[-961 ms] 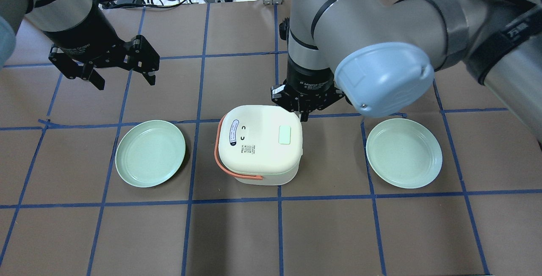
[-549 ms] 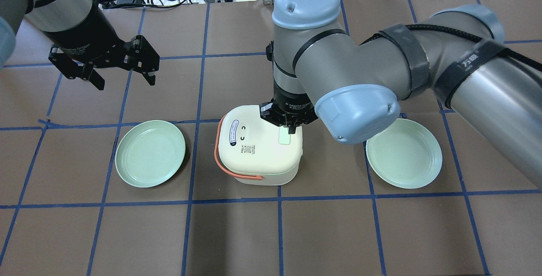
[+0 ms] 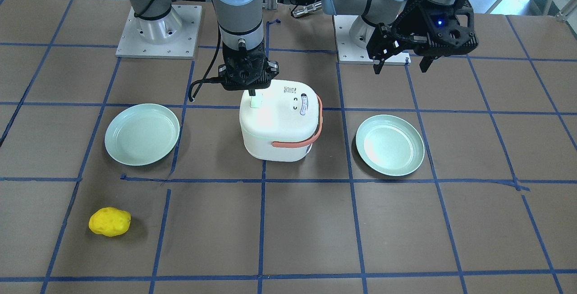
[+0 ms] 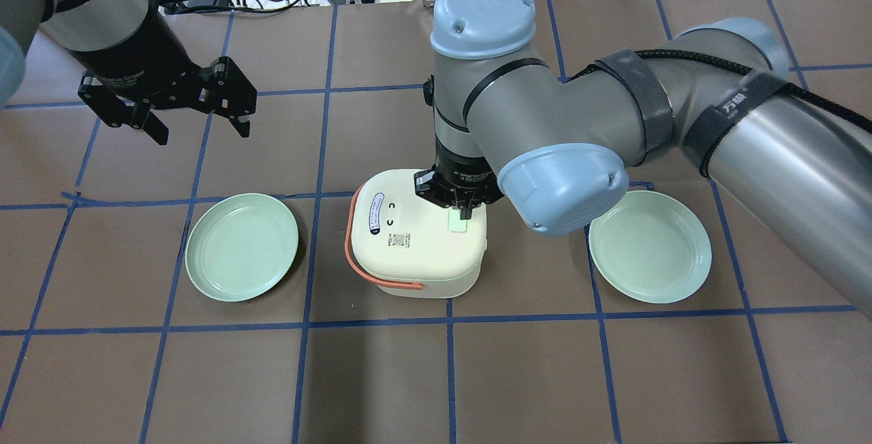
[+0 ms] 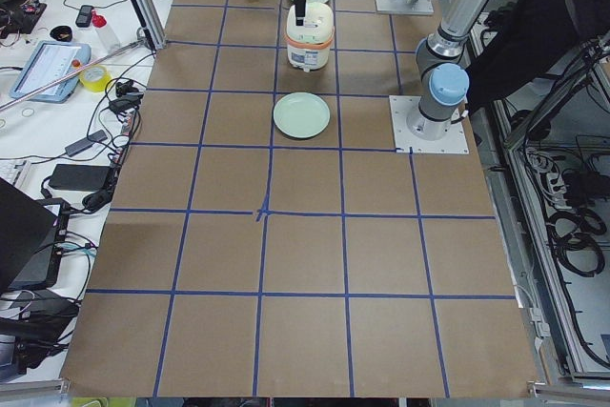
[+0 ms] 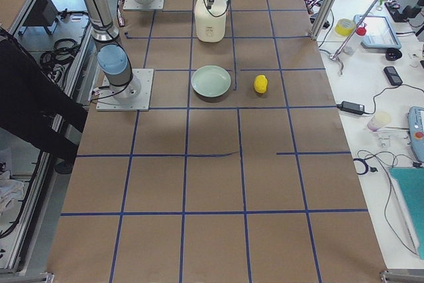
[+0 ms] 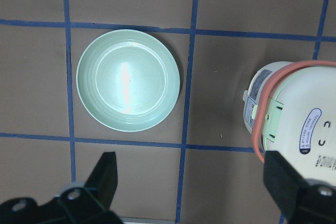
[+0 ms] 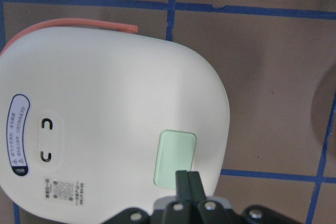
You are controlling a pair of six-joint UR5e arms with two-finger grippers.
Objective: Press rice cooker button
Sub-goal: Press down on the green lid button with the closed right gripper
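Two plates [image 3: 142, 134] [image 3: 390, 145] flank the cooker [image 3: 279, 125] on the table [image 3: 306, 235] in your front-facing view, each apart from it, and a yellow lump [image 3: 109, 222] lies alone toward your side. The right gripper [image 3: 251, 92], clenched on nothing, points straight down over the button [image 3: 256, 103], which sits near the cooker top's edge on that arm's side. The left gripper [image 3: 401, 66] hangs spread wide, well apart from the cooker.

From overhead, you see the right gripper's tip at the button's far edge; you cannot tell whether it touches. The left gripper hovers high near the plate on its side.

Both side views show the right gripper upright above the cooker, too small for more.

Your left wrist camera looks down between parted fingers [image 7: 105, 179] at one plate and the cooker's side with the orange handle [image 7: 255, 129].

Your right wrist camera shows the pressed-together fingertips [image 8: 182, 182] overlapping the button's near edge, with the oval label [image 8: 17, 135] across the top from it.
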